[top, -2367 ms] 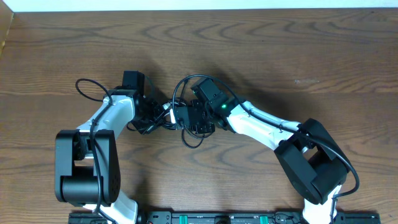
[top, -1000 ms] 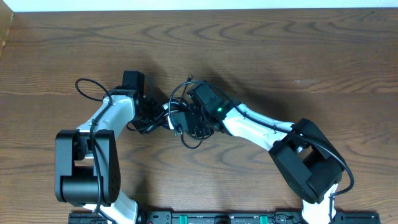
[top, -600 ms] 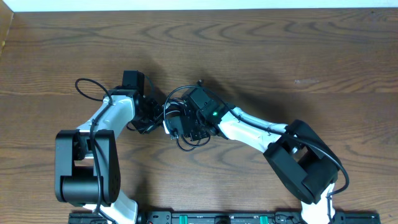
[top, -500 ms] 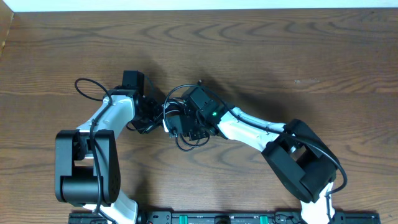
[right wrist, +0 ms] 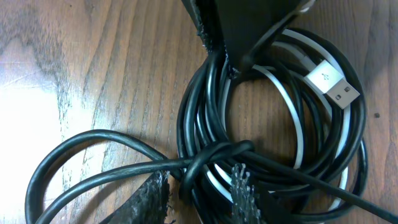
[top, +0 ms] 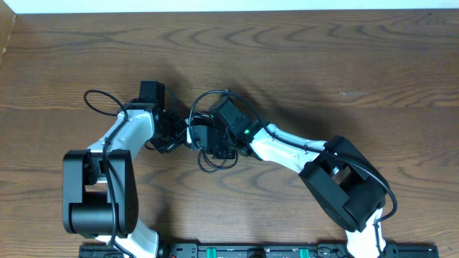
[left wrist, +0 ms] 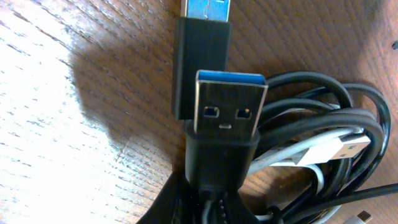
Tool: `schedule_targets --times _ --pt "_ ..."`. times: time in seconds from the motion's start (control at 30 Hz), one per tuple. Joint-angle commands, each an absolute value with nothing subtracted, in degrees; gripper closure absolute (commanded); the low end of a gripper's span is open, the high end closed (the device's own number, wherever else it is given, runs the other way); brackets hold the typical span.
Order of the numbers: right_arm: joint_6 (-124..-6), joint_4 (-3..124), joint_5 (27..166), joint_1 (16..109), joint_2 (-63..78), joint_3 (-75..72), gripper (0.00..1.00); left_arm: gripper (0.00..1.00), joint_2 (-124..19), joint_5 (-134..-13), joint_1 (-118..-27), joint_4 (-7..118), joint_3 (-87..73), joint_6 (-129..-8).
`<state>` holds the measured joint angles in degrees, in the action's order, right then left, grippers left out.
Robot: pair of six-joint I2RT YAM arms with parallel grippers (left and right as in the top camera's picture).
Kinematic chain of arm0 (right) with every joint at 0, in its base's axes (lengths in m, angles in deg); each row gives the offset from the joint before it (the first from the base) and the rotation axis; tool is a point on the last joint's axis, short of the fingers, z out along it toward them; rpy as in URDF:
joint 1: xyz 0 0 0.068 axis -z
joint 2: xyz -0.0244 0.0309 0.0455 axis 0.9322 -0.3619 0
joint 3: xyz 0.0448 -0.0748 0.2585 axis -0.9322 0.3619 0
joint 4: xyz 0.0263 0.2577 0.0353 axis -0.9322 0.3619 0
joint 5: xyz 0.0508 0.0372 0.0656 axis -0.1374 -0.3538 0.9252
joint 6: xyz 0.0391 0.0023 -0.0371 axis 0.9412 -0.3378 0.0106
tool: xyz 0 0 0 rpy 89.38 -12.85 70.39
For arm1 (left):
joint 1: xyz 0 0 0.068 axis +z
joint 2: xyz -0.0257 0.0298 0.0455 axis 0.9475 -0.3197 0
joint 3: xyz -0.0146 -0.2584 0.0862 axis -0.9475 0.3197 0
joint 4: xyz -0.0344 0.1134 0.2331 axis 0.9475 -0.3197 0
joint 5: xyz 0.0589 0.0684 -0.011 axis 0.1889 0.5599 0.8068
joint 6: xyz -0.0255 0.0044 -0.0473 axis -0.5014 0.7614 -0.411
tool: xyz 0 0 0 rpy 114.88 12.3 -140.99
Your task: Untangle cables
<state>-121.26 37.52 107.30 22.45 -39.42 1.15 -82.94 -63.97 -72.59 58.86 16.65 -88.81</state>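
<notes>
Looking from overhead, both grippers meet over the cables (top: 204, 140) mid-table (top: 323, 64), grips hidden. Right wrist view shows the right gripper (right wrist: 199, 190) closing on the black bundle, white plug (right wrist: 333, 84) beyond. Left gripper's jaws: can't tell; a USB plug (left wrist: 227, 124) fills its view.

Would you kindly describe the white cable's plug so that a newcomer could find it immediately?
Start at the cable bundle on the wooden table, in the right wrist view. Along its upper right side lies the white plug, its metal tip pointing down and right. It is the only white connector; the surrounding loops are mostly black.
</notes>
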Motion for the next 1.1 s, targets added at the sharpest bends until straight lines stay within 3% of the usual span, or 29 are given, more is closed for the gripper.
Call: schedule_targets --times 0.0,0.07,0.1,0.13,0.3,0.73,0.93,1.07 --pt "-118.48 36.28 108.5 21.65 -40.99 1.57 0.71 0.92 -83.93 -61.7 -72.66 58.38 18.27 -88.22" --pt "-116.1 34.96 108.5 21.65 -40.99 1.57 0.73 0.92 -83.93 -61.7 -72.66 58.38 18.27 -88.22" --pt "-115.05 34.31 108.5 21.73 -40.99 1.57 0.92 0.92 -83.93 -61.7 -72.66 58.38 18.27 -88.22" --pt "-114.2 33.72 108.52 21.86 -40.99 1.57 0.99 0.92 -83.93 -61.68 -72.66 58.38 18.27 -88.22" --pt "-106.88 31.86 112.98 23.55 -40.95 1.55 0.99 0.92 -83.93 -61.68 -72.66 58.38 18.27 -88.17" --pt "-90.37 30.57 142.99 33.97 -36.54 1.39 0.99 0.92 -83.93 -60.61 -72.66 58.4 18.27 -87.8" --pt "-90.42 30.75 144.59 36.44 -31.27 1.39 0.99 0.92 -83.93 -60.17 -72.66 58.38 18.27 -87.8" --pt "-94.0 35.16 137.11 36.01 -27.77 1.39 0.99 0.92 -83.93 -60.17 -72.66 58.4 18.27 -87.82"
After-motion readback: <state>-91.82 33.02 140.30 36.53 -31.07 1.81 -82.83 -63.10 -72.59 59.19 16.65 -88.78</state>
